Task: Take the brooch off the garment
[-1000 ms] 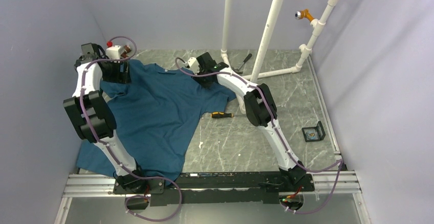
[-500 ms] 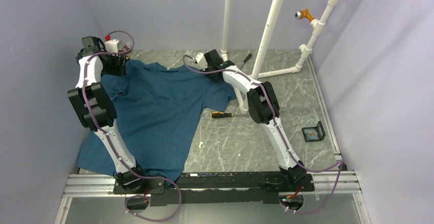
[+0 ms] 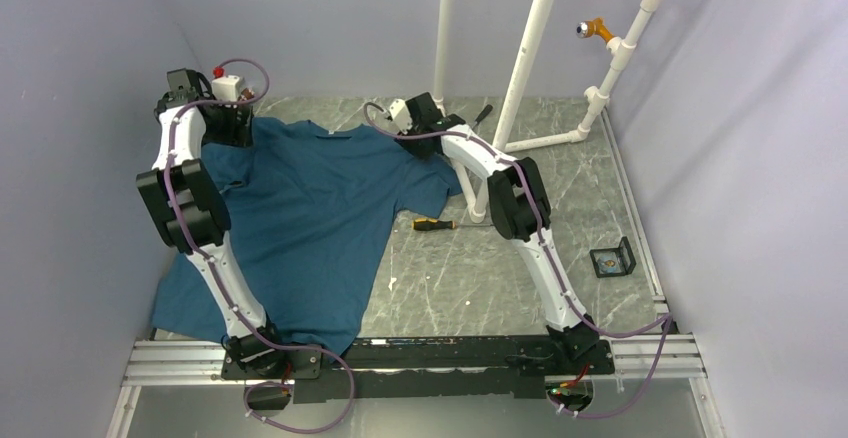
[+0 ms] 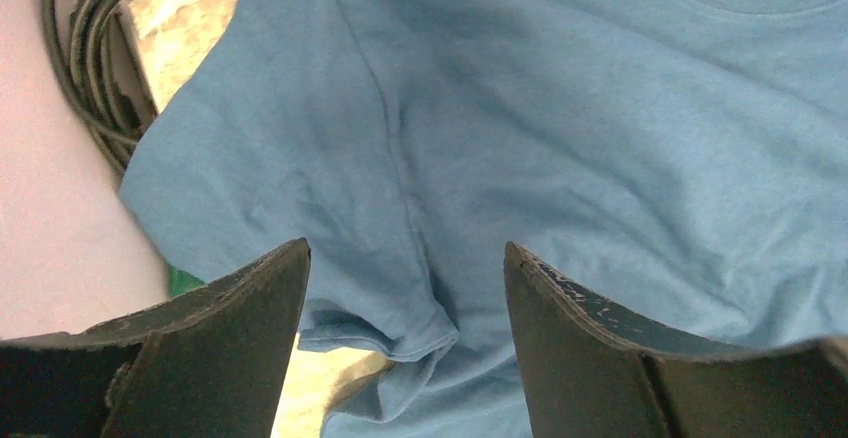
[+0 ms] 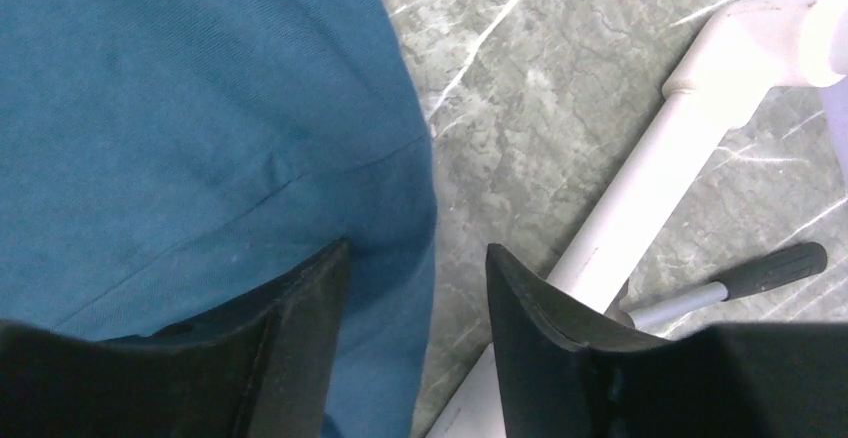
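Blue tee (image 3: 310, 218): spread flat on grey marble-look tabletop (image 3: 560, 208), collar toward far wall, hem at near edge.
Brooch: can't find it on the cloth in any view; wrist cams show plain fabric only. Small black open box (image 3: 613, 258) far right of table has sth pale inside, too small to tell what.
L gripper (image 4: 405, 328): fingers spread wide, nothing betw them, hovering over sleeve/shoulder seam at tee's far-left corner; cable coil (image 4: 85, 48) beside it.
R gripper (image 5: 415, 338): fingers spread, nothing held, over tee's far-right sleeve edge, just beside white PVC pipe (image 5: 650, 168); dark-handled tool (image 5: 730, 283) lies past pipe.
Other: screwdriver (image 3: 433, 224) w/ yellow-black handle on table, just off right sleeve.
Step (judged): both arms poised at shoulders, prob. to smooth or shift the tee. Fits either hunting for a pin not in view, or pin already off & boxed. Can't settle which.
Next: locate brooch before any pinch; check box contents & front of tee.
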